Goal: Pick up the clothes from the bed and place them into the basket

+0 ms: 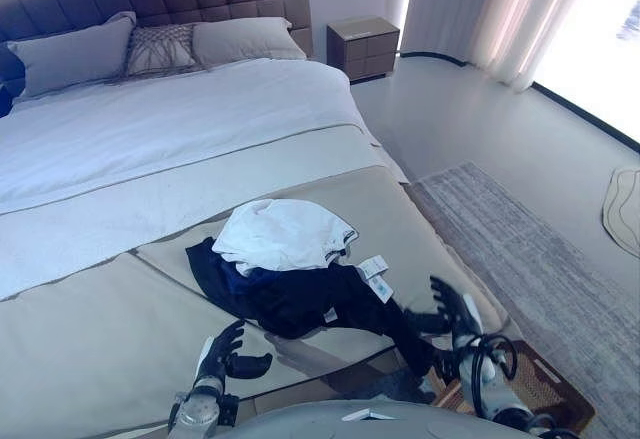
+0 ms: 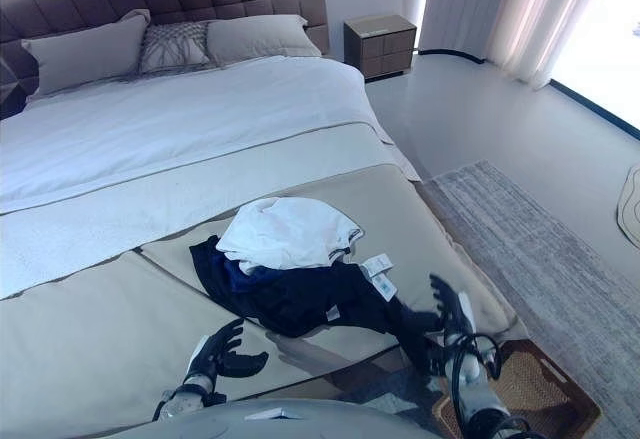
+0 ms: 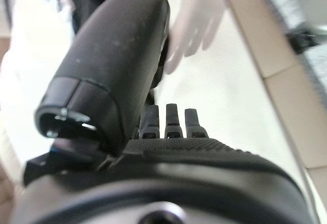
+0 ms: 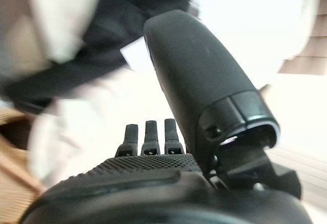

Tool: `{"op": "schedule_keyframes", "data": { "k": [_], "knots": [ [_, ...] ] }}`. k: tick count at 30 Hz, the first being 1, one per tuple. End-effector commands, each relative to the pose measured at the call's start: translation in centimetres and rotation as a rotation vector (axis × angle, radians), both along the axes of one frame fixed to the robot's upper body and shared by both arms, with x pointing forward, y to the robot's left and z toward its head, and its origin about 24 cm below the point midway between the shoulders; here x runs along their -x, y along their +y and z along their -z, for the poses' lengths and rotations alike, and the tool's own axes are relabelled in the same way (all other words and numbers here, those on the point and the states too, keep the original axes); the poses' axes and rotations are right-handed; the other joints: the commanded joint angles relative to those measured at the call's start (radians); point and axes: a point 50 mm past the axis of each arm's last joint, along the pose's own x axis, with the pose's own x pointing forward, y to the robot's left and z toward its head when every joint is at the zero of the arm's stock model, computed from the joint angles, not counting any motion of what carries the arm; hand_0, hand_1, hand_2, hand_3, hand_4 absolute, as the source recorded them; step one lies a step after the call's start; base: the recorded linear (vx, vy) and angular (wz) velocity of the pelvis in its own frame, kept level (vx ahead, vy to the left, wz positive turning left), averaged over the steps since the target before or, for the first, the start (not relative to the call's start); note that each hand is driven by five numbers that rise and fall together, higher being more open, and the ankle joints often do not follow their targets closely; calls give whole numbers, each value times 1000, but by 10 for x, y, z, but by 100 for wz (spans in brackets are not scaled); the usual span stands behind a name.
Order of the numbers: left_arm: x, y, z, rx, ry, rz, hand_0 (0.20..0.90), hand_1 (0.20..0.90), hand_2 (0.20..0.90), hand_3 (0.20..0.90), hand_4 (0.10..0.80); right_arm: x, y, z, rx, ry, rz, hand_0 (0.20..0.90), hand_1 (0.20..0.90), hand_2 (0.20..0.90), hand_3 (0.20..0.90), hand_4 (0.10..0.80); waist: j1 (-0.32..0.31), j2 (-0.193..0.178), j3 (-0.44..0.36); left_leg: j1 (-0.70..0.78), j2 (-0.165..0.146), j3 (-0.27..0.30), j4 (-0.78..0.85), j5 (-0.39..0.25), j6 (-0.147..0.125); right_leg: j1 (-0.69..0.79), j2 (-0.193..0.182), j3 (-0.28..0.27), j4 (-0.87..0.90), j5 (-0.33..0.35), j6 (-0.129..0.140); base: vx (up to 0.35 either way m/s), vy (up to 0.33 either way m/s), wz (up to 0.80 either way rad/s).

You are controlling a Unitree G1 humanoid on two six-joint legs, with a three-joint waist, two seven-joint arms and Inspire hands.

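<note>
Both dark hands, left point(image 1: 222, 354) and right point(image 1: 452, 311), open and empty; risks dragging only the dark navy garment point(image 1: 300, 299), dropping the white folded top point(image 1: 283, 235) short of the woven brown basket point(image 1: 545, 384).

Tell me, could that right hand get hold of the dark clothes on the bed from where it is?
Probably yes. The right hand hangs open right beside the dark clothes' trailing end at the bed's corner, with nothing between them.

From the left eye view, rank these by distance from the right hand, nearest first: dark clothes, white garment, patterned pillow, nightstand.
From the right hand:
1. Dark clothes, just to its left at the bed's foot end.
2. White garment, lying on top of the dark pile, further up the bed.
3. Nightstand, at the head end.
4. Patterned pillow, also at the head end but further across the bed.
</note>
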Motion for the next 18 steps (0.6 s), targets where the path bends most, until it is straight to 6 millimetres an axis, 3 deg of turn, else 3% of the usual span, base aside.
{"op": "schedule_keyframes", "data": {
  "k": [1,7,14,18],
  "knots": [
    [-54,16,-31,-45,-232,-20,900,900,900,900,800,-67,-9,-59,139,-293,-43,900,900,900,900,800,34,-20,20,40,-33,13,13,-149,22,-52,-33,22,37,-1,44,0,0,0],
    [-79,11,-55,-106,-373,81,900,900,900,900,800,-93,-30,-92,314,-335,-79,900,900,900,900,800,65,-18,20,43,-34,4,13,-153,20,-41,-37,3,35,-4,43,42,0,9],
    [-93,18,-74,-169,-433,128,900,900,900,900,800,-103,-47,-99,482,-214,-129,900,900,900,900,800,99,-20,34,20,-32,-3,44,-154,20,-58,-41,-23,84,-30,33,46,-16,6],
    [-110,24,-92,-164,-510,78,900,900,900,900,800,-110,-53,-102,509,-145,-150,900,900,900,900,800,115,-23,81,-63,-33,-17,162,-170,19,-119,-52,-38,178,-58,13,-43,-12,15]
  ]
}}
